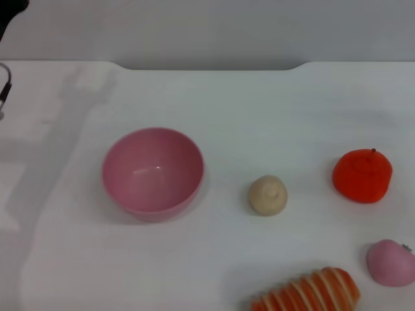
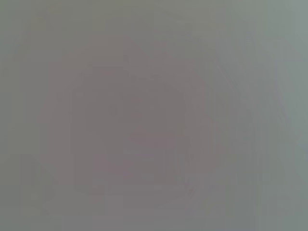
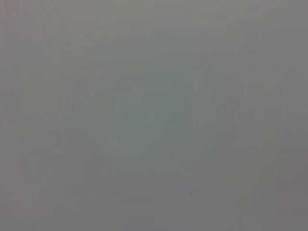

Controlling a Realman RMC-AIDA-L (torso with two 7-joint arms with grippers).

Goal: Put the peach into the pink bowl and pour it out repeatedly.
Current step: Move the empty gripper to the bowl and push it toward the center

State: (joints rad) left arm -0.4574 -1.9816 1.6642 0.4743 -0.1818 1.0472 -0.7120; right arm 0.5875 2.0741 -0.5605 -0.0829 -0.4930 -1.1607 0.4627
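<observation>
White tabletop (image 1: 214, 103), plain pale wall behind its far edge. No brands, labels or writing readable anywhere.

Pink bowl (image 1: 153, 172) upright left of tabletop centre, mouth up, nothing inside. Peach (image 1: 391, 262) sitting at near-right corner, small green stem just visible at its right side, partly cut off by right edge of head view; well apart from bowl. Beige round lump (image 1: 268, 195) about mid-tabletop, between bowl and the right-side fruits, touching nothing. Orange-red fruit (image 1: 362, 175) toward right edge, farther back than peach, short dark stem on top. Orange-and-white striped item (image 1: 307, 293) lying along near edge, just left of peach, cut off by the bottom of the head view; not touching peach as far as visible.

Dark bit of left arm (image 1: 5, 91) showing at far-left edge of tabletop, another dark piece in the upper-left corner of head view; left jaws not visible. Right arm and right jaws out of sight. Both wrist views: uniform grey blur, nothing identifiable, so jaw state for either side cannot be told.
</observation>
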